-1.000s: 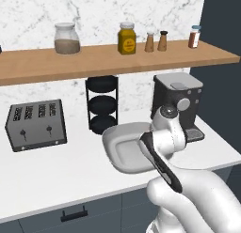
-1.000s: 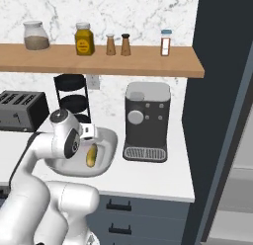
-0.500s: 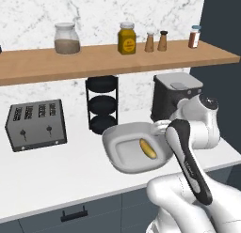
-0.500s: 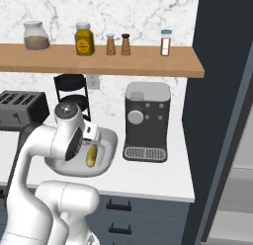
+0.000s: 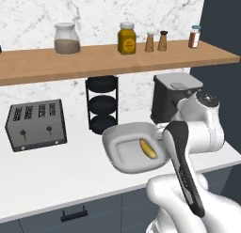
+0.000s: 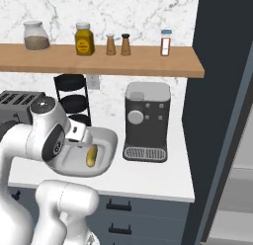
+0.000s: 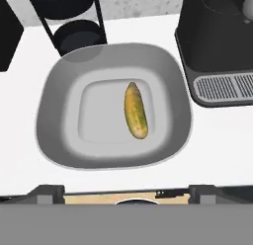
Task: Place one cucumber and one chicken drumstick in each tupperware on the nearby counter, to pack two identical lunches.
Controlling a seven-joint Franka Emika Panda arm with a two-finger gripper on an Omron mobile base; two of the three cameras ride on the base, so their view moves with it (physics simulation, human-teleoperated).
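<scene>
The arm is now swung right, uncovering the tupperware; the cucumber is seen below the wide, empty gripper.

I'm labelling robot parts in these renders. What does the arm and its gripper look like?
The arm is glossy white with rounded segments, a dark grey strip along one link and dark joint caps. No cables show. The gripper has two small dark, blocky finger tips.

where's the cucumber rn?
The cucumber lies inside the tupperware, right of centre in its well in the hand view. The tupperware sits on the counter between the black tiered rack and the coffee machine.
</scene>
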